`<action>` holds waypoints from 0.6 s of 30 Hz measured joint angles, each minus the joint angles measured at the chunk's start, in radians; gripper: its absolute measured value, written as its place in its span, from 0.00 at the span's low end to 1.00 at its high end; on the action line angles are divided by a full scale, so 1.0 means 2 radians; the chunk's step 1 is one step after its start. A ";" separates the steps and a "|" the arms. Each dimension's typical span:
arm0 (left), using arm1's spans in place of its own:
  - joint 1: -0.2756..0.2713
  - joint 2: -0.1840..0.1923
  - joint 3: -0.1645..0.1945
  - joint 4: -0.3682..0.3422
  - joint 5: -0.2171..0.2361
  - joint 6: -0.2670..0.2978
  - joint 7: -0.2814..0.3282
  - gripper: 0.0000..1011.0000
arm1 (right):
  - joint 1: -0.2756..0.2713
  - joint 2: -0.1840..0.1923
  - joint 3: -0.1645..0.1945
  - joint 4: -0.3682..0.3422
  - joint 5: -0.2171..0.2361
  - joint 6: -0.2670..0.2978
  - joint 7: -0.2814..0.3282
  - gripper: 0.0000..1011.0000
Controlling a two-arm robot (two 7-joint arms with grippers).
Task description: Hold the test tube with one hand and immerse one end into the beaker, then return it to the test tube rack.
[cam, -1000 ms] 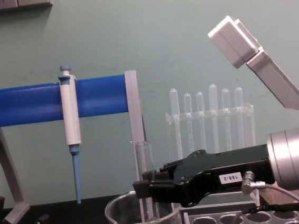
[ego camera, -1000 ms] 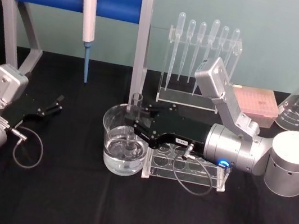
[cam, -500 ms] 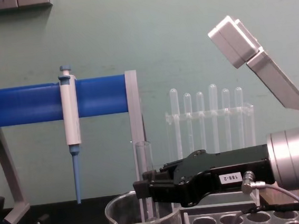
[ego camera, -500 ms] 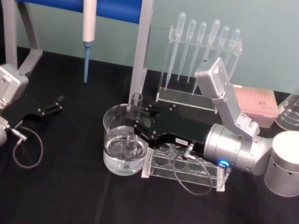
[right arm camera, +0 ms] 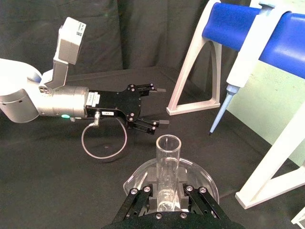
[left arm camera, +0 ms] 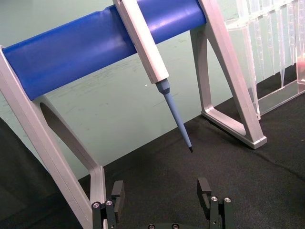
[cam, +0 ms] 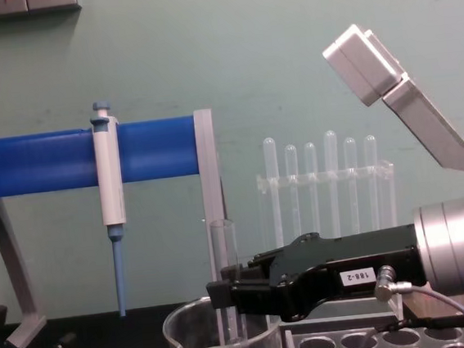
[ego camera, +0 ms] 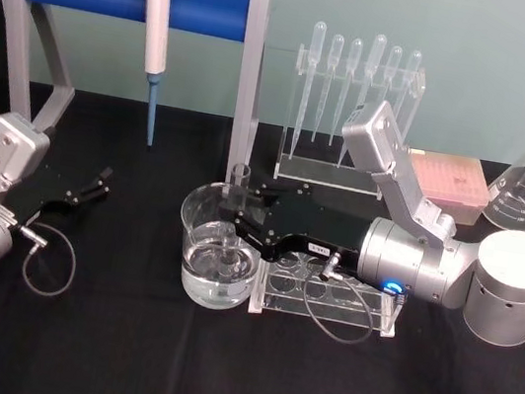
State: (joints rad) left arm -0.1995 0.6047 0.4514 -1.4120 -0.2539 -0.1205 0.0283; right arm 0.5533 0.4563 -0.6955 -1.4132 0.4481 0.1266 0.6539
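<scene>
- The right hand [ego camera: 237, 215] was closed on the test tube [cam: 223, 257], which stood upright inside the beaker [ego camera: 191, 246] near the middle of the table [ego camera: 118, 354].
- The left hand [left arm camera: 162, 188] lay open and idle near the table's left edge.
- We judged that a sideways lift could knock the tube on the beaker's rim and tip it, because the test tube rack [ego camera: 325, 305] stood just beside.
- The wet glass might slip between the jaws.
- The tube's lower end was hard to make out, so we could not tell how deep it sat in the water [ego camera: 216, 280].
- The hand covered part of the rack's holes.
</scene>
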 joint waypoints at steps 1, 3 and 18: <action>0.000 0.000 0.000 0.000 0.000 0.000 0.000 0.99 | 0.000 0.000 0.000 0.000 0.000 0.000 0.000 0.24; 0.000 0.000 0.000 0.000 0.000 0.000 0.000 0.99 | 0.000 0.000 0.000 0.000 0.000 0.000 0.000 0.24; 0.000 0.000 0.000 0.000 0.000 0.000 0.000 0.99 | 0.001 0.009 0.017 -0.037 0.001 0.003 0.003 0.24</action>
State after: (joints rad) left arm -0.1995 0.6047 0.4513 -1.4120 -0.2539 -0.1205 0.0283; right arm 0.5555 0.4739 -0.6612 -1.4867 0.4501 0.1318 0.6603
